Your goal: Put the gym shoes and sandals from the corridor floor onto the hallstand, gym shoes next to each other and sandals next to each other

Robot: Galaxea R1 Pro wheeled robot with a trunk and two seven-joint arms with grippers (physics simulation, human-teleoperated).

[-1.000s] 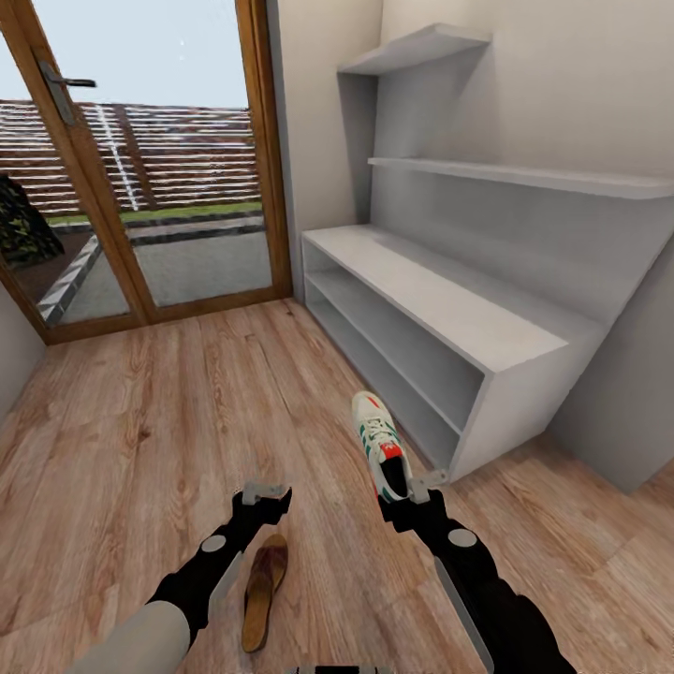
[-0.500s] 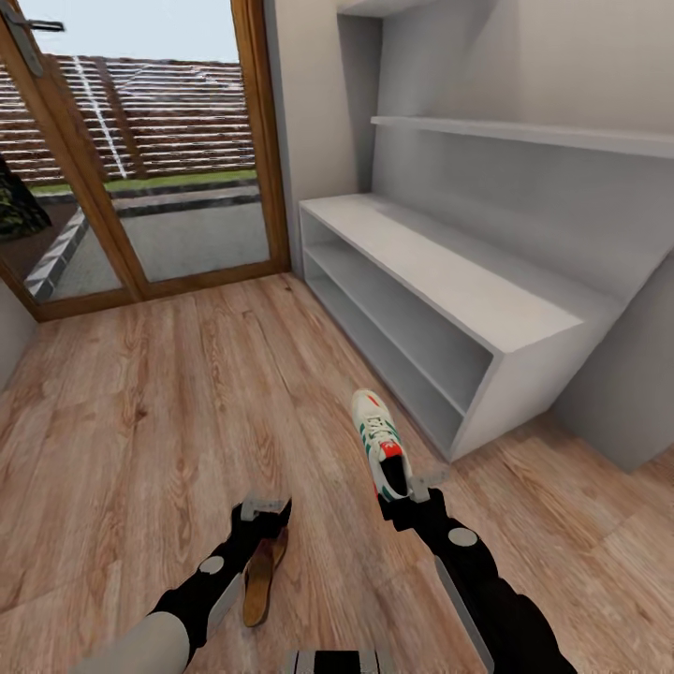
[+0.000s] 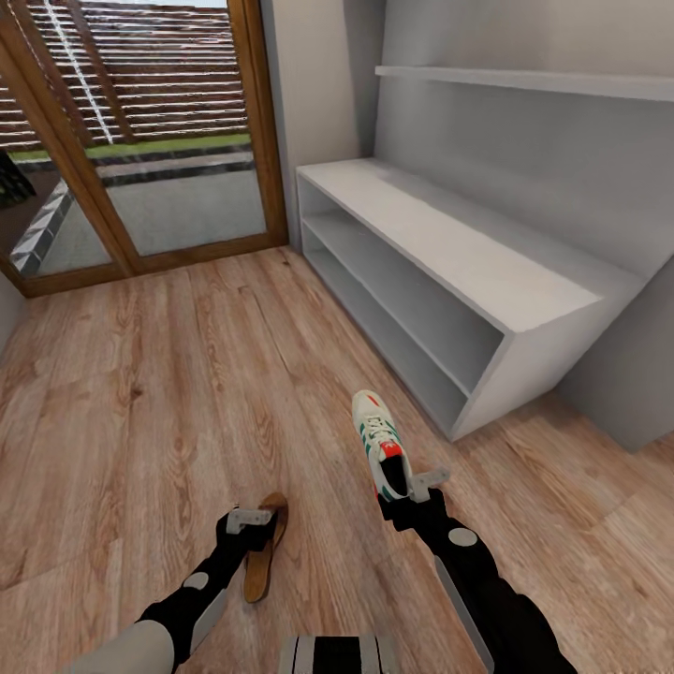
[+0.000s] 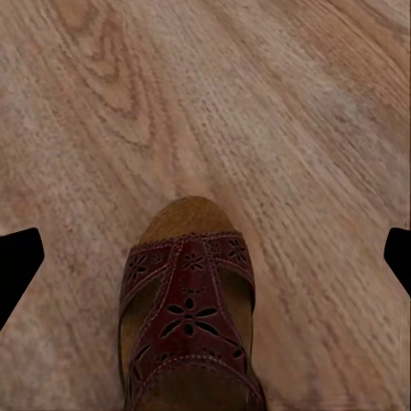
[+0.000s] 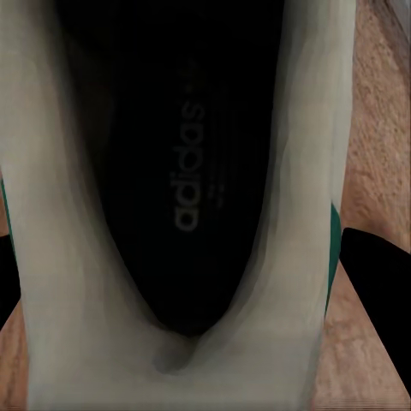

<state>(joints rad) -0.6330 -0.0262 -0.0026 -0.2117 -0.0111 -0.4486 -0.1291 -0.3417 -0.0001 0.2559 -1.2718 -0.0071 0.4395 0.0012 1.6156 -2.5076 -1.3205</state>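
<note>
Gym shoe [image 3: 378, 442]: one, cream-white with green stripes and red-orange heel; held at its heel by the right gripper [image 3: 410, 489], toe pointing away from the robot, just short of the hallstand's near end. The right wrist view shows the shoe [image 5: 184, 205] from very close: dark insole with printed lettering and pale collar, with the black fingers [image 5: 375, 282] at either side of it. The gripper is pinching the shoe.

Sandal [image 3: 262, 550]: one, dark brown with tan insole, lying flat on the corridor floor [image 3: 140, 374] under the left gripper [image 3: 248, 520]. The left wrist view adds the cut-out flower pattern on the strap [image 4: 190, 321]. The fingertips [image 4: 17, 261] stand wide apart either side, clear of the sandal; pincer spread.

Hallstand [image 3: 487, 271]: pale grey, broad top and two open shelf levels, bare; one wall shelf [image 3: 524, 80] above.

Change since a second ago: the camera has tilted down, so the upper wall shelf and the door handle have left the picture. The left gripper sits lower and over the sandal's toe end. The right gripper and shoe keep the same place.

Surround: glazed wooden door [image 3: 131, 140] at the corridor's far end.
</note>
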